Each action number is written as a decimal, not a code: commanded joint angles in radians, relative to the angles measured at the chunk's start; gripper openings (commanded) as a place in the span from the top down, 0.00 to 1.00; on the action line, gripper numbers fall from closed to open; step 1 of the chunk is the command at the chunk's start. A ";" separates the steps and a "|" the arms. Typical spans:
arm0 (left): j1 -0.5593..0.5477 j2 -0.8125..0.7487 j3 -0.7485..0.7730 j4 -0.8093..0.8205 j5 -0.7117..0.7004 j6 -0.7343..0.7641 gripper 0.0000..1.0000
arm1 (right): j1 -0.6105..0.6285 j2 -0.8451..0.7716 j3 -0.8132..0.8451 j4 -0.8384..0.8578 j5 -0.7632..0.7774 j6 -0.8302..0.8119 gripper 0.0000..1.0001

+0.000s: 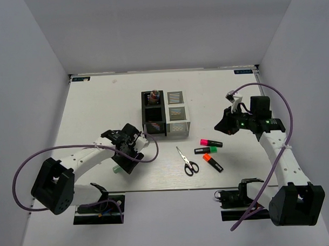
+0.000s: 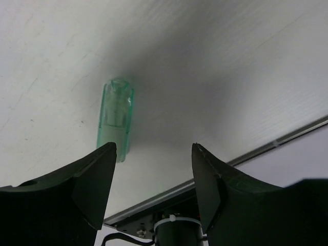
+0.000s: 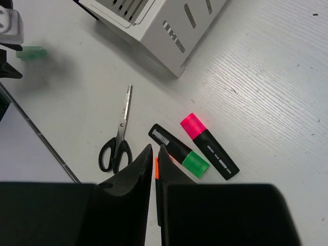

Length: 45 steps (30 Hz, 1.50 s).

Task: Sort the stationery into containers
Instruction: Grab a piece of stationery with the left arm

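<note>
The pale-green pen piece (image 2: 115,118) lies on the table just beyond the left finger of my open, empty left gripper (image 2: 154,154); from above it shows (image 1: 116,170) near the table's front edge, under the left gripper (image 1: 125,152). My right gripper (image 3: 155,149) is shut and empty, held above the markers. The pink marker (image 3: 207,146), the green marker (image 3: 179,151) and the scissors (image 3: 118,136) lie flat below it. The orange marker (image 1: 212,162) is mostly hidden behind the right fingers in the wrist view. The black organiser (image 1: 153,120) and the white one (image 1: 177,121) stand side by side.
The black organiser's far compartment holds a few items (image 1: 154,95). The table's front rail (image 2: 256,148) runs close in front of the pen piece. The right gripper (image 1: 228,126) hovers right of the white organiser (image 3: 154,25). Walls enclose the table at left, right and back.
</note>
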 commanded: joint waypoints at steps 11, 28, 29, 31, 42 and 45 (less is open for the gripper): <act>0.034 0.076 0.010 0.178 -0.116 0.071 0.34 | -0.004 -0.001 0.006 0.014 -0.056 -0.017 0.86; 0.140 0.178 -0.033 0.169 -0.042 0.070 0.73 | -0.007 -0.009 0.012 -0.001 -0.062 -0.034 0.84; 0.143 0.184 -0.025 0.163 -0.027 0.067 0.89 | -0.004 -0.009 0.013 -0.004 -0.060 -0.036 0.84; 0.143 0.199 0.009 0.140 -0.005 0.064 1.00 | -0.007 -0.016 0.012 -0.012 -0.062 -0.040 0.84; 0.138 -0.230 0.151 0.374 0.275 -0.226 1.00 | -0.001 0.029 0.041 -0.096 -0.197 -0.151 0.97; 0.135 -0.247 0.139 0.670 0.269 -0.298 1.00 | 0.002 0.051 0.055 -0.116 -0.223 -0.168 1.00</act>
